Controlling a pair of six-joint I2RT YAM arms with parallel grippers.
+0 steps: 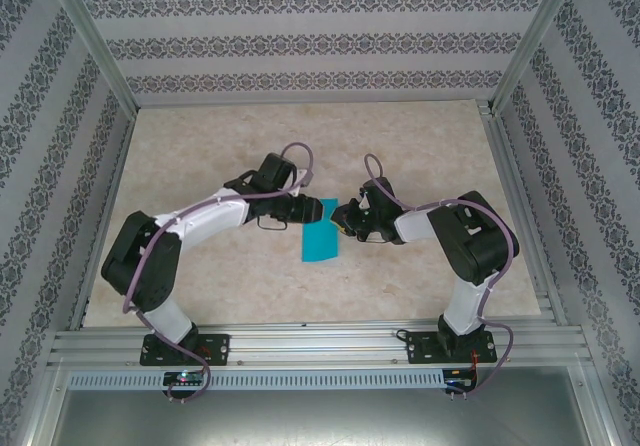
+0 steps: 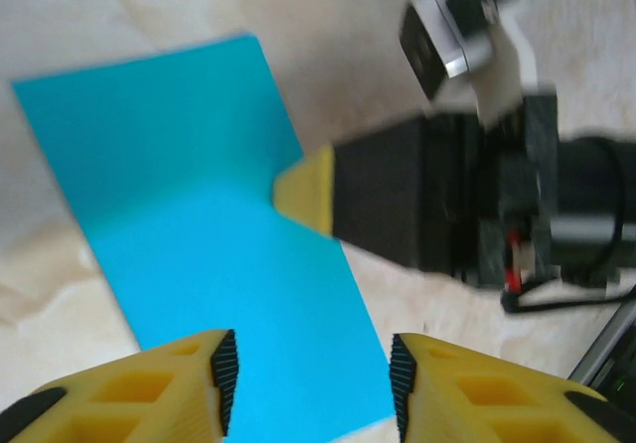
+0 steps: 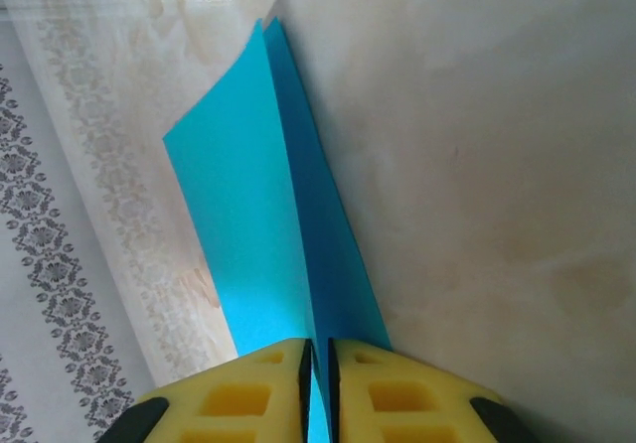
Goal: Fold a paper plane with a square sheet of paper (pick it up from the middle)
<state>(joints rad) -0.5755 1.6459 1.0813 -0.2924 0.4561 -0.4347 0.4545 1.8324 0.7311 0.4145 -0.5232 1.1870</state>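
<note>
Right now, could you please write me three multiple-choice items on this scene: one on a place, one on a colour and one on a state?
1. Where does the sheet of paper lie? A: the middle of the table; B: its far left corner; C: on the near rail.
2. What colour is it? A: red; B: turquoise-blue; C: white.
3. The right gripper is: A: wide open; B: slightly open around the sheet of paper; C: shut on nothing.
Answers: 1 A, the top view shows it centred there. 2 B, plain in every view. 3 B, the right wrist view shows its fingers slightly apart around the sheet's edge.
</note>
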